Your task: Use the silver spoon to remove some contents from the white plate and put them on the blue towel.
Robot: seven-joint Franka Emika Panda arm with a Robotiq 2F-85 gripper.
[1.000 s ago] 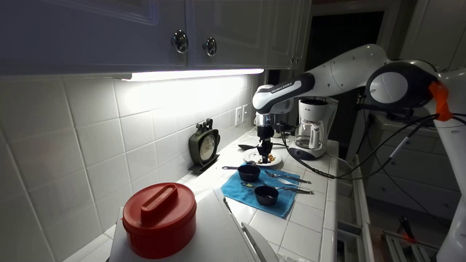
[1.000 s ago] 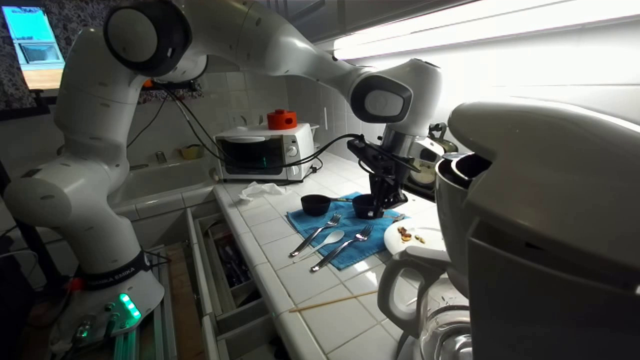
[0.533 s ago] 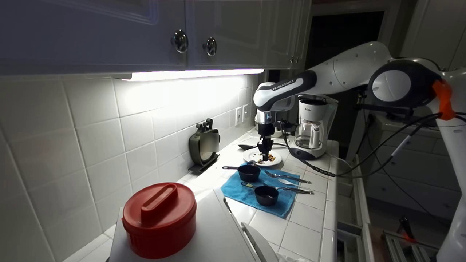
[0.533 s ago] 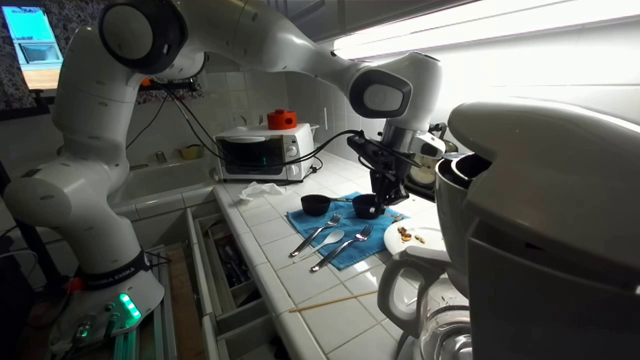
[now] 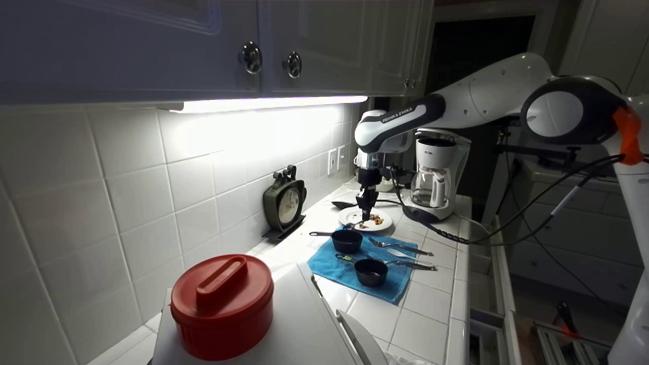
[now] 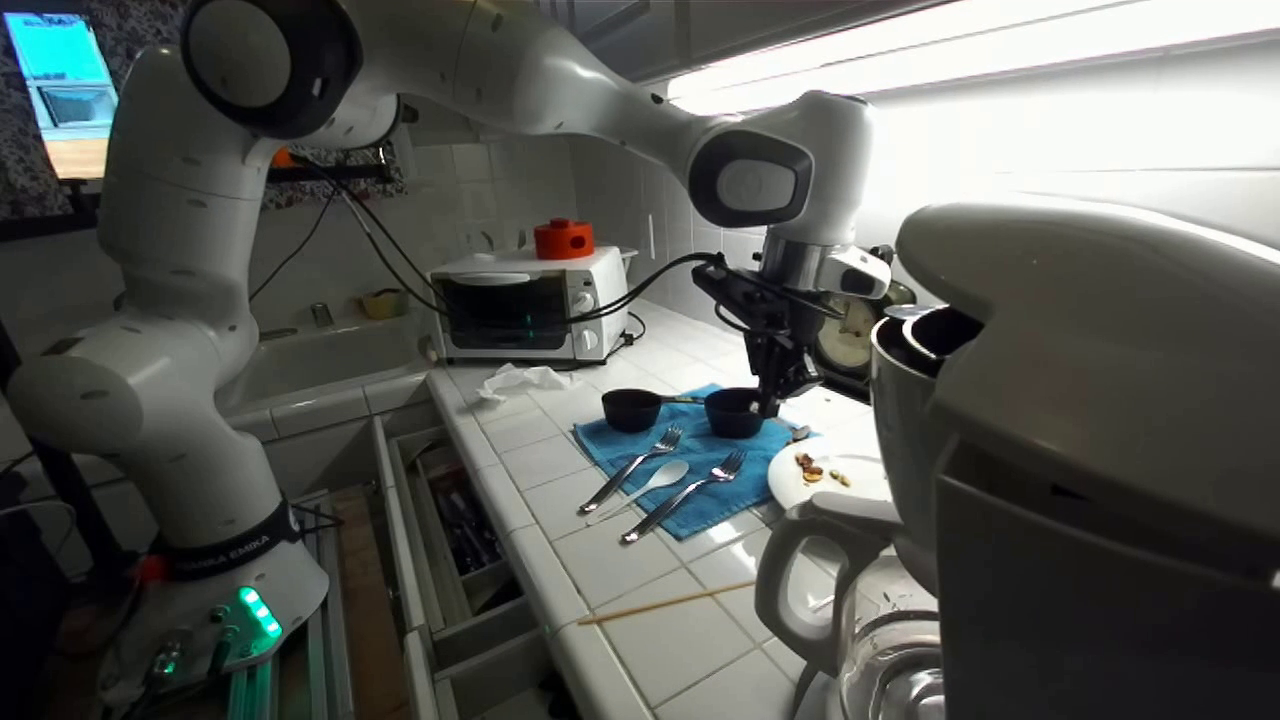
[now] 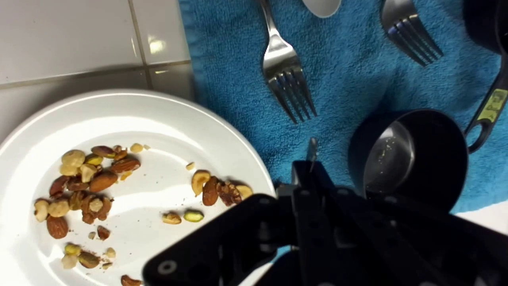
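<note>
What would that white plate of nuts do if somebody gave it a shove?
The white plate would probably slide rather than tip: it is broad and shallow, and the tiles beside it look glossy. Its shiny surface looks hard, so it's likely stiff. The nuts would likely shift or roll, since they lie loose and scattered.

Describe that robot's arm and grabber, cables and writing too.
The Franka Panda arm is white and rounded, with dark joint rings, FRANKA EMIKA lettering and green lights on its base. Black cables run past an orange wrap. The Robotiq gripper is black and angular.
</note>
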